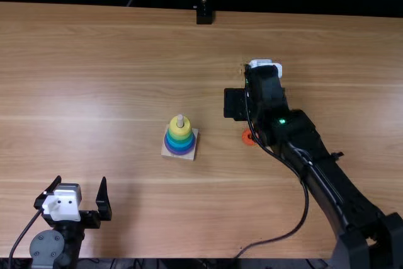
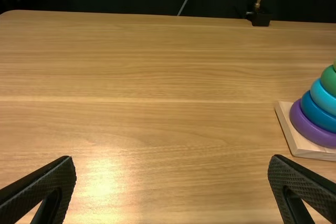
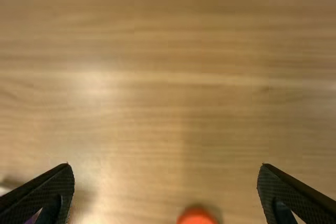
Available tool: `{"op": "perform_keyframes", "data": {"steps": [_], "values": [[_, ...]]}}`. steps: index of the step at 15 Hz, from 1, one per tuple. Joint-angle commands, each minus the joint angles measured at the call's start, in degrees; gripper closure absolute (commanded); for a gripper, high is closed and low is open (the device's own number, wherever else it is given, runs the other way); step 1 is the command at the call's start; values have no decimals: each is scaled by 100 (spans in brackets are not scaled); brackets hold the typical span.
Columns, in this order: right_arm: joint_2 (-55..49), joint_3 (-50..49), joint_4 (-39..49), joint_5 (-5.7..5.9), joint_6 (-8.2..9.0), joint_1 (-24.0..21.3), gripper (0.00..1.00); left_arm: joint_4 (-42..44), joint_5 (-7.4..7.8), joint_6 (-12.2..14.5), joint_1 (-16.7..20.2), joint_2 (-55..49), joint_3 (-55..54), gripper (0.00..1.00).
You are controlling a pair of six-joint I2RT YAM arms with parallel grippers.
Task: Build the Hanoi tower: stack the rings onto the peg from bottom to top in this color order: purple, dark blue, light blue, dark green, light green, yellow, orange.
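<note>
In the top view my left gripper (image 1: 81, 179) stands open at the near left, well away from the tower. My right gripper (image 1: 263, 83) is over the table right of the tower. A peg (image 1: 180, 120) rises from the wooden base (image 1: 192, 150), with a yellow ring (image 1: 179, 130) uppermost and green, blue and purple rings below. The orange ring (image 1: 248, 137) lies beside the right arm, partly covered by it. In the left wrist view, my left gripper (image 2: 172, 163) is empty; the purple ring (image 2: 310, 127) is lowest. In the right wrist view, my right gripper (image 3: 166, 169) is open, near the orange ring (image 3: 197, 217).
A black stand (image 1: 204, 16) is at the table's far edge. The right arm and its looping cable (image 1: 306, 203) extend across the table's right side. Bare wood (image 1: 101, 80) lies left of the tower.
</note>
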Motion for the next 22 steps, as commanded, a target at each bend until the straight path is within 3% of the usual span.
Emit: {"op": "perform_keyframes", "data": {"steps": [1, 2, 5, 6, 10, 13, 20, 22], "values": [[9, -276, 100, 104, 144, -177, 0, -482, -23, 72, 48, -67, -578, 0], [27, -268, -5, 115, 228, -239, 0, -492, -23, 72, 48, -67, -578, 0], [475, -39, -1091, 104, 787, -247, 0, -482, -23, 72, 48, -67, -578, 0], [730, 154, -1429, 62, 861, -247, 0, -492, -23, 72, 48, -67, -578, 0], [1319, 611, -2104, -1, 819, -239, 0, -492, -23, 72, 48, -67, -578, 0], [1627, 796, -2178, -160, 808, -239, 0, -492, -23, 72, 48, -67, -578, 0], [1987, 875, -2262, -191, 861, -221, 0, -482, -23, 72, 48, -67, -578, 0], [2031, 901, -2262, -181, 871, -221, 24, -492, -23, 72, 57, -67, -578, 0]]}}
